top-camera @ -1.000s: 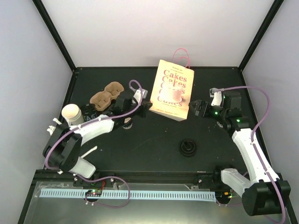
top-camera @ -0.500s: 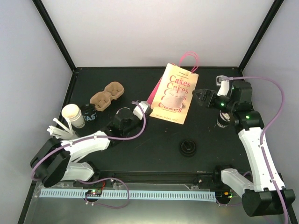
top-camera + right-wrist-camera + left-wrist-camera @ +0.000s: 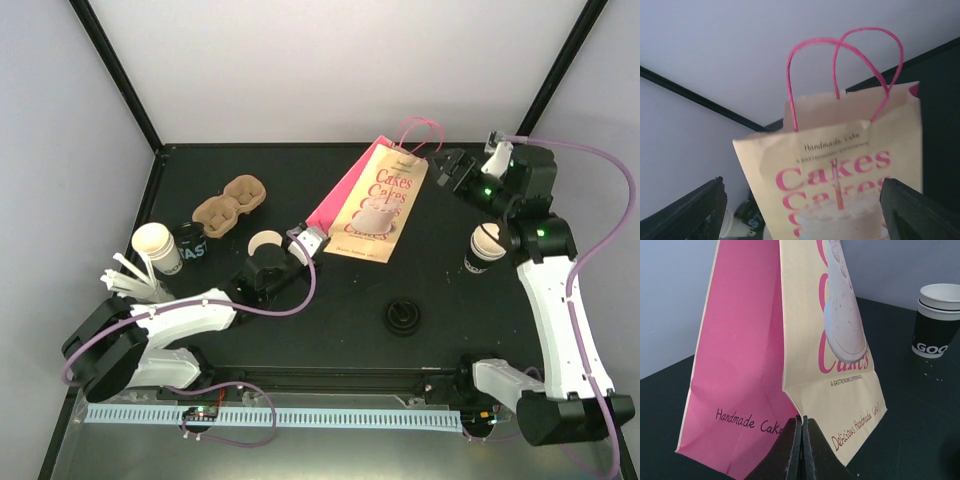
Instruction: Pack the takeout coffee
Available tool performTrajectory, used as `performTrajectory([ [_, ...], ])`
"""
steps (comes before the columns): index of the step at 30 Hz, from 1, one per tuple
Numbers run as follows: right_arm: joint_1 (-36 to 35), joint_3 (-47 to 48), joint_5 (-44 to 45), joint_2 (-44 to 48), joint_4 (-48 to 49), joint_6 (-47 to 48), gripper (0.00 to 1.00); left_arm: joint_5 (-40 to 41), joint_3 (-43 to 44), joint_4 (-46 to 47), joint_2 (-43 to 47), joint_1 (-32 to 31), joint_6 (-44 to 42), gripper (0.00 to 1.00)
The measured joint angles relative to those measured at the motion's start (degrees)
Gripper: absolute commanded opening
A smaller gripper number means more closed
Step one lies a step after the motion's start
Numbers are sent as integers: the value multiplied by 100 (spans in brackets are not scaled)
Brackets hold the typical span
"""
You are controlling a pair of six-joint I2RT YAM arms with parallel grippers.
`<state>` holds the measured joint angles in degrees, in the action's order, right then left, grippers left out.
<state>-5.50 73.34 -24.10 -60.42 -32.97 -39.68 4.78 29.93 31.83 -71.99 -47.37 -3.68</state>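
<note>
The takeout coffee cups stand apart: one at the right (image 3: 487,247), one at the far left (image 3: 155,246), one beside my left wrist (image 3: 265,244). The right cup (image 3: 936,320) also shows past the bag in the left wrist view. The brown pulp tray (image 3: 228,205) lies empty at the back left. A cream and pink "Cakes" bag (image 3: 380,200) stands tilted in the middle. My left gripper (image 3: 306,240) is shut, its tips (image 3: 802,427) against the bag's bottom corner fold (image 3: 790,395). My right gripper (image 3: 450,168) is open near the bag's pink handles (image 3: 840,65), nothing between its fingers (image 3: 700,210).
A dark cup (image 3: 195,244) stands upright next to the left cup. A black lid (image 3: 402,317) sits near the front middle. White stirrers (image 3: 125,275) lie at the left edge. Black frame posts and pale walls close the back.
The bag has tilted further, its top moving right. My right arm lifted back toward the handles, uncovering the right cup. My left arm drew nearer the front.
</note>
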Motion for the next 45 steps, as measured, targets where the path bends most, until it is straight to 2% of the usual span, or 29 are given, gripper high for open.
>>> performTrajectory([
  [9,-157,372,-127,-962,837,-1193,85,129,0,118,-2,-201,-221,2],
  [18,-382,1137,367,-1690,960,-1805,84,352,0,120,-2,-374,-431,2],
  [19,-387,1169,450,-1740,951,-1858,80,372,0,120,-2,-387,-450,1],
  [22,-387,1226,688,-1893,944,-2006,49,422,0,120,-4,-422,-492,2],
  [25,-387,1226,855,-2013,946,-2009,27,470,0,118,-15,-455,-533,2],
  [27,-391,1226,916,-2072,951,-2035,8,509,0,120,-15,-474,-553,3],
  [28,-391,1226,918,-2076,962,-2013,2,522,0,120,-15,-481,-560,6],
  [29,-393,1226,916,-2085,988,-1947,1,531,0,118,-15,-487,-568,12],
  [32,-402,1255,859,-2090,1038,-1749,1,553,0,120,-15,-496,-590,52],
  [34,-417,1325,796,-2100,1040,-1550,1,533,0,111,-13,-507,-575,67],
  [37,-463,1386,645,-2100,1141,-1228,1,431,-2,59,92,-518,-485,77],
  [41,-649,1386,289,-2114,1429,-745,1,352,33,-212,708,-520,-122,87],
  [45,-977,1412,-103,-2229,1755,-319,1,402,527,-879,1305,-422,472,90],
])
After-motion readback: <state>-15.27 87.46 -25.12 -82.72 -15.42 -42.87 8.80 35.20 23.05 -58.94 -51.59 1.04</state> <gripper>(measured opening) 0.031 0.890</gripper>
